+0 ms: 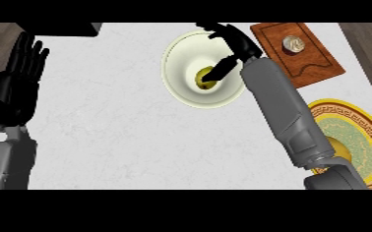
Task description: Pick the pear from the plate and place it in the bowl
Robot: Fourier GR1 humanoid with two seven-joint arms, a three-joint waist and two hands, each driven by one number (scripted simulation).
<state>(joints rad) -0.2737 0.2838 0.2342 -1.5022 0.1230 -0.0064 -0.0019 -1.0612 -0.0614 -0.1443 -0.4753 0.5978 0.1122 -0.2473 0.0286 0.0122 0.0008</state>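
The pear [205, 77] is sitting inside the cream bowl [181, 78], with the right hand [234, 42] reaching over it, its thumb touching the fruit and fingers relaxed. The gold-rimmed plate [347, 123] is lying near the right edge, beside a wooden board [312, 64]. The left hand [22, 73] is resting open at the left edge.

Bench [109, 123]: pale grey-white marbled top, filling most of the view; darker wood-toned strips show at its far left and far right edges.
Bowl [181, 86]: cream, round, standing on the bench near the top middle.
Wooden board [314, 66]: reddish-brown, rectangular, set at a slant just right of the bowl; a small silvery round object [294, 43] rests on its upper part.
Plate [347, 120]: gold-patterned rim, greenish centre, at the bench's right edge, below the board and partly hidden by the grey forearm.
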